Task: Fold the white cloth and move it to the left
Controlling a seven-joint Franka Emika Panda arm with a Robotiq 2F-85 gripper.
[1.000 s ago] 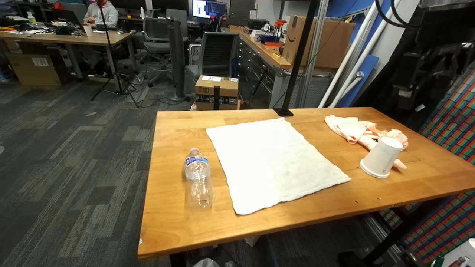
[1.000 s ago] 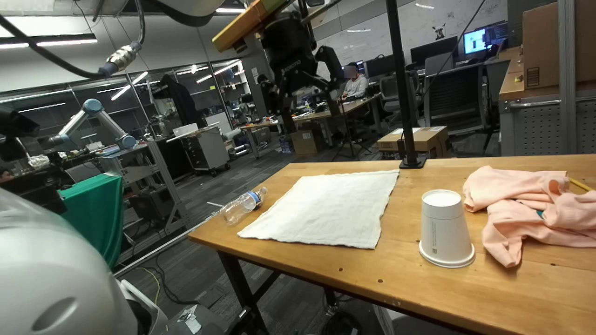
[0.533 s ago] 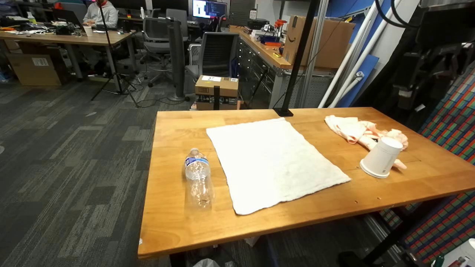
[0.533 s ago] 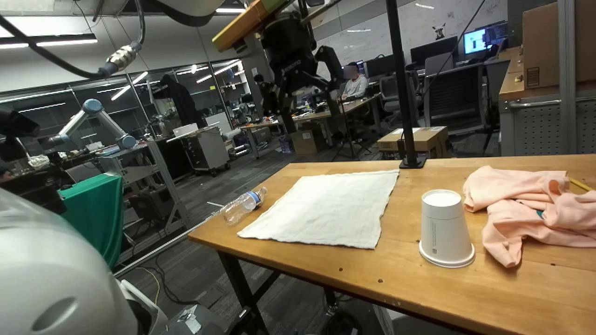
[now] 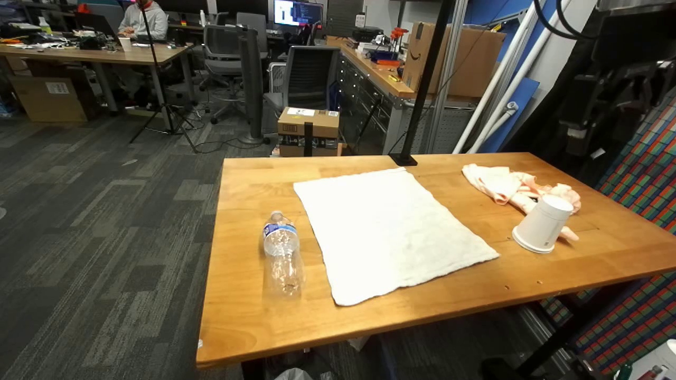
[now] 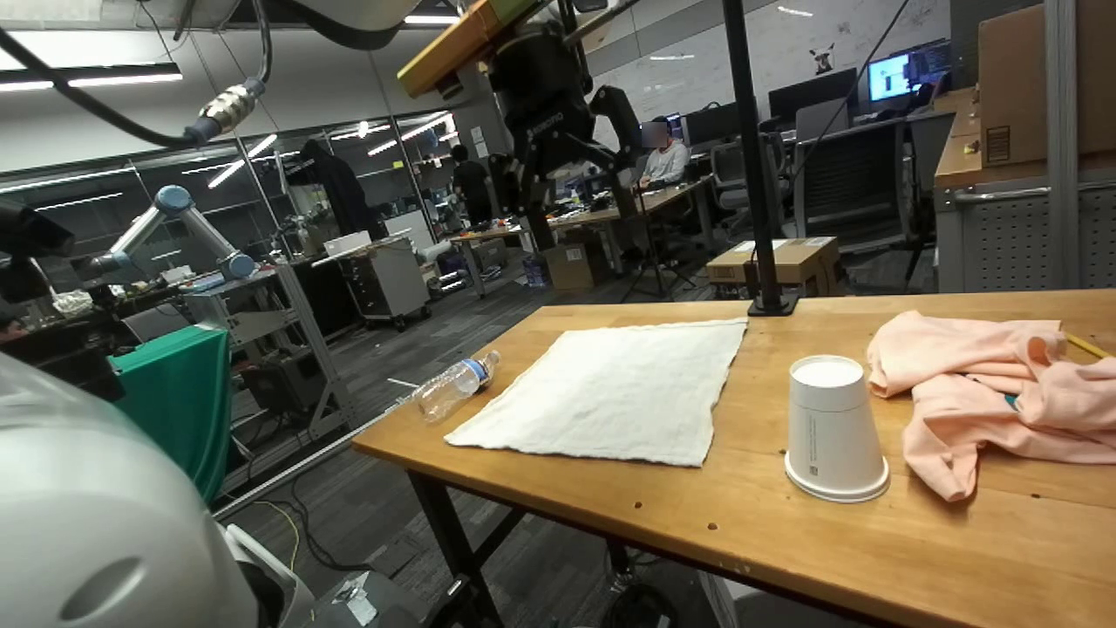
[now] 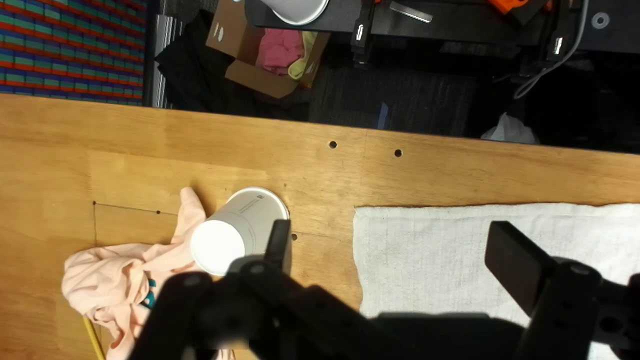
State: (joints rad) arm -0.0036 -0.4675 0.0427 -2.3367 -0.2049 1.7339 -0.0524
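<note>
Jaws parted around nothing, the gripper (image 6: 584,224) hangs high. Below it a white cloth (image 6: 606,392) lies flat, presumably spread so one edge can be folded.

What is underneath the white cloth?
The white cloth lies spread out on the wooden table, whose surface shows around its edges in both exterior views. Anything else beneath would be covered and cannot be seen.

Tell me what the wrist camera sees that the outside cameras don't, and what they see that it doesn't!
Only in the wrist view: an open box with pink cloth inside.

Missing there, but in both exterior views: a clear bottle lying down, and a seated person.

Shared: the wooden table, white cloth, upside-down white cup and peach fabric.
</note>
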